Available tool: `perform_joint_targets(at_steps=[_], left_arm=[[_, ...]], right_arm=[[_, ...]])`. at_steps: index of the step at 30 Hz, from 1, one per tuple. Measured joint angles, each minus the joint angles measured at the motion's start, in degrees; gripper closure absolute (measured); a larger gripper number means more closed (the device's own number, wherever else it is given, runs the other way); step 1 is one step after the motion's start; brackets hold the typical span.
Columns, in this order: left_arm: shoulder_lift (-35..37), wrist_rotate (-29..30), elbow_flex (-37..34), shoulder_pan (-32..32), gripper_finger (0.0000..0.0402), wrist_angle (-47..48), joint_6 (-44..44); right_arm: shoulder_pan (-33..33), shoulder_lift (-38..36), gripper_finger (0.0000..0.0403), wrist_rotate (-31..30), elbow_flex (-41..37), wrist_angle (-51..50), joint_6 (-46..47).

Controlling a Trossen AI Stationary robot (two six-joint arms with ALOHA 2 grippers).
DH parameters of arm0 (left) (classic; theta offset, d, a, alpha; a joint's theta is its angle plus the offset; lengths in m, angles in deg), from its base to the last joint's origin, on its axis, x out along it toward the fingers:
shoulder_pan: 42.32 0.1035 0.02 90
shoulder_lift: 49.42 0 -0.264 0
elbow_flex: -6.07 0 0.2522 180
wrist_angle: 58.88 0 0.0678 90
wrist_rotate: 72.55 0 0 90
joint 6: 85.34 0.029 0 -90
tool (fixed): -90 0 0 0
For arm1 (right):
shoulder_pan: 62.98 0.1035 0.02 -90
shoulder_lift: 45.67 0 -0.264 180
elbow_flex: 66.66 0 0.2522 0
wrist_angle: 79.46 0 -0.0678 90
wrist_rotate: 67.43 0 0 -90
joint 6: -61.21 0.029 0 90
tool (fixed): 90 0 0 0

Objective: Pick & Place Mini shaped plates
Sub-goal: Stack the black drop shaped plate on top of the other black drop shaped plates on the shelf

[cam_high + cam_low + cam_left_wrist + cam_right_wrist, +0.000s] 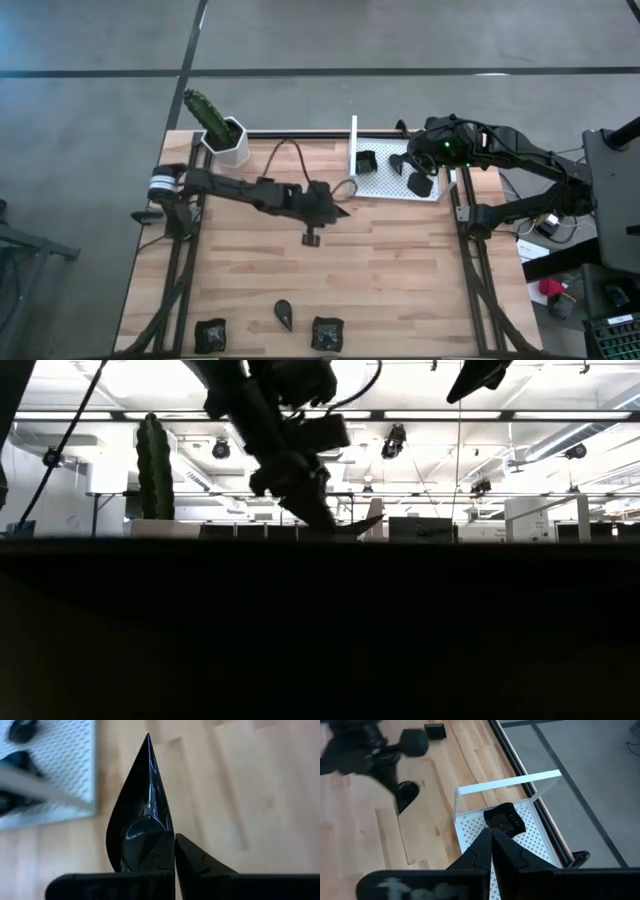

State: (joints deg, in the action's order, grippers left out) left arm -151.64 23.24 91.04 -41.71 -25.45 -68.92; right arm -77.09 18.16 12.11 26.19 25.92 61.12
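Left end effector (174,865) clamping teardrop plate (142,815) (base hidden), right end effector (491,845) closed above white tray (540,845)

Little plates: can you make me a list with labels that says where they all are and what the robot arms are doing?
left end effector: shut on teardrop plate, above the table near the white tray
right end effector: shut, empty, over the tray
plates in tray: one square plate, two more
plates at near table edge: two square plates, one teardrop
cactus pot: back left corner
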Motion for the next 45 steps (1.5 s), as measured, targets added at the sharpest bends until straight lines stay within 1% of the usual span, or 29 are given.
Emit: perform_joint_targets(at_steps=[5,9,17,23,25,31,39,45], left_arm=[[-5.0,-0.1,4.4,-3.4,0.0401,0.5,-3.1],[-8.7,-0.6,8.1,-5.0,0.0401,0.2,-4.6],[-16.7,-2.1,14.3,-7.4,0.0401,0.7,-4.7],[-21.3,-2.7,18.6,-8.5,0.0401,3.7,-4.3],[-21.8,-2.7,19.6,-8.6,0.0401,4.4,-4.2],[-21.7,-2.7,19.6,-8.6,0.0393,5.0,-4.2],[-21.4,-2.2,19.8,-8.7,0.0349,5.7,-4.1],[-17.4,0.7,20.5,-8.7,0.0339,6.5,-2.3]], right_arm=[[0.0,0.0,0.0394,0.0,0.0,0.0,0.0],[0.0,0.0,0.0394,0.0,0.0,0.0,0.0],[0.0,0.0,0.0394,0.0,0.0,0.0,-0.3],[0.0,0.0,0.0394,0.0,0.0,0.0,-0.5],[0.0,0.0,0.0394,0.0,0.0,-0.1,-0.6],[0.0,0.0,0.0394,0.0,0.0,-0.1,-1.3],[0.0,0.0,0.0394,0.0,0.0,-0.1,-1.3],[0.0,0.0,0.0394,0.1,0.0,-0.2,-1.1]])
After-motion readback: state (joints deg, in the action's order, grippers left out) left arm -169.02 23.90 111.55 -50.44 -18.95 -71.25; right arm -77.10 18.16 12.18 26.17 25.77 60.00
